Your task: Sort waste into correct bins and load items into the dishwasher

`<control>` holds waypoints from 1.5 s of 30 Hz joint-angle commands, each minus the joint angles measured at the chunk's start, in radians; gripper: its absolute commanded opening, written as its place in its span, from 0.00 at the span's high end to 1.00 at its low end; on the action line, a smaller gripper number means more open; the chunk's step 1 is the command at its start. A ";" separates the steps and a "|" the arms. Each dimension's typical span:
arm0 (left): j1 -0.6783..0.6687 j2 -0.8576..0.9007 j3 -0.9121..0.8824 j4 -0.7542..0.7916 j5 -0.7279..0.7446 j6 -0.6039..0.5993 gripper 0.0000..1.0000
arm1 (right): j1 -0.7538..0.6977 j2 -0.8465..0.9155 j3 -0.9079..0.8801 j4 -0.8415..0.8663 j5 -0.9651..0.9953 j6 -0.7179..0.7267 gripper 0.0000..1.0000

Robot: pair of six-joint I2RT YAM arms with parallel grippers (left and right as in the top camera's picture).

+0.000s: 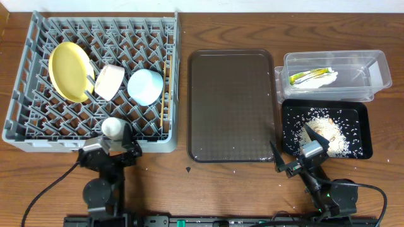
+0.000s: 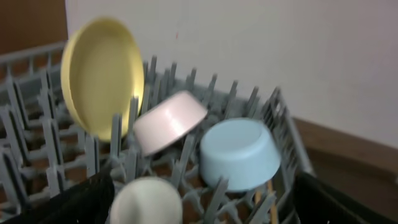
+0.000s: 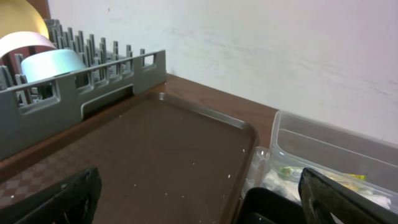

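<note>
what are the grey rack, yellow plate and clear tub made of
The grey rack looks like moulded matte plastic: uniform grey, thick pegs. The yellow plate seems smooth plastic or melamine, with a soft sheen; possibly glazed ceramic. The clear tub is likely glossy plastic, see-through with rounded corners.

I'm seeing a matt grey plastic rack (image 1: 38, 145), glossy yellow plate (image 1: 71, 70), clear smooth plastic tub (image 1: 379, 69), wood-grain table (image 1: 233, 189).

Dark brown serving tray (image 1: 230, 104) flat on wooden table (image 1: 208, 189), white specks on it; white wall (image 3: 280, 50) behind.
</note>
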 commanded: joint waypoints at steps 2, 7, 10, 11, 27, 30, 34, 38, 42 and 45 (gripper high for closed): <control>-0.009 -0.008 -0.094 0.055 -0.008 -0.010 0.08 | -0.021 0.000 -0.001 -0.005 -0.008 -0.011 0.01; -0.024 -0.008 -0.093 0.006 -0.008 -0.009 0.08 | -0.021 0.000 -0.001 -0.005 -0.008 -0.011 0.01; -0.024 -0.008 -0.092 0.005 -0.008 -0.009 0.08 | -0.021 0.000 -0.001 -0.005 -0.008 -0.011 0.01; -0.024 -0.008 -0.092 0.005 -0.008 -0.009 0.08 | -0.021 0.000 -0.001 -0.005 -0.008 -0.011 0.01; -0.024 -0.006 -0.092 0.005 -0.008 -0.009 0.08 | -0.021 0.000 -0.001 -0.005 -0.008 -0.011 0.01; -0.024 -0.006 -0.092 0.005 -0.008 -0.009 0.08 | -0.021 0.000 -0.001 -0.005 -0.008 -0.011 0.01; -0.024 -0.006 -0.092 0.005 -0.008 -0.009 0.08 | -0.021 0.000 -0.001 -0.005 -0.008 -0.011 0.01; -0.024 -0.006 -0.092 0.005 -0.008 -0.009 0.08 | -0.021 0.000 -0.001 -0.005 -0.008 -0.011 0.01; -0.024 -0.006 -0.092 0.005 -0.008 -0.009 0.08 | -0.021 0.000 -0.001 -0.005 -0.008 -0.011 0.01; -0.024 -0.006 -0.092 0.005 -0.008 -0.009 0.08 | -0.021 0.000 -0.001 -0.005 -0.008 -0.011 0.01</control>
